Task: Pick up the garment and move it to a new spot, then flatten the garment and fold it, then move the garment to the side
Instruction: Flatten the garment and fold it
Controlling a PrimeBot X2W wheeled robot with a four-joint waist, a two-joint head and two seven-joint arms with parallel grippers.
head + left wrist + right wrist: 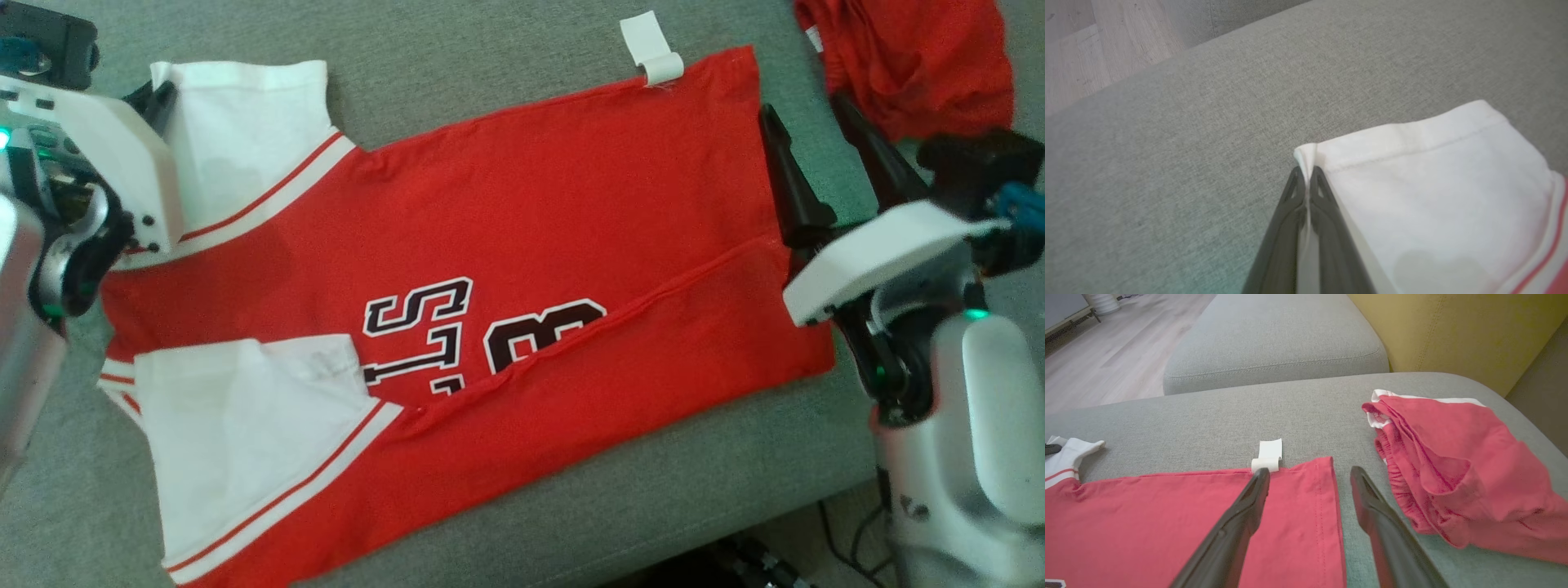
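The garment (506,269) is a red jersey with white sleeves and black lettering, lying spread on the grey cushion (490,49), its lower side folded over. My left gripper (159,94) is at the far white sleeve (245,139). In the left wrist view that gripper (1305,173) is shut on the corner of the white sleeve (1433,192). My right gripper (808,122) stands open at the garment's hem. In the right wrist view one finger of that gripper (1310,475) is over the red hem (1306,522), the other over bare cushion.
A second, crumpled red garment (906,57) lies just right of my right gripper, also as a red heap (1453,465). A white tag (651,49) sticks out from the far side seam. The cushion's front edge (653,523) drops to cables (849,539). A yellow backrest (1453,330) stands behind.
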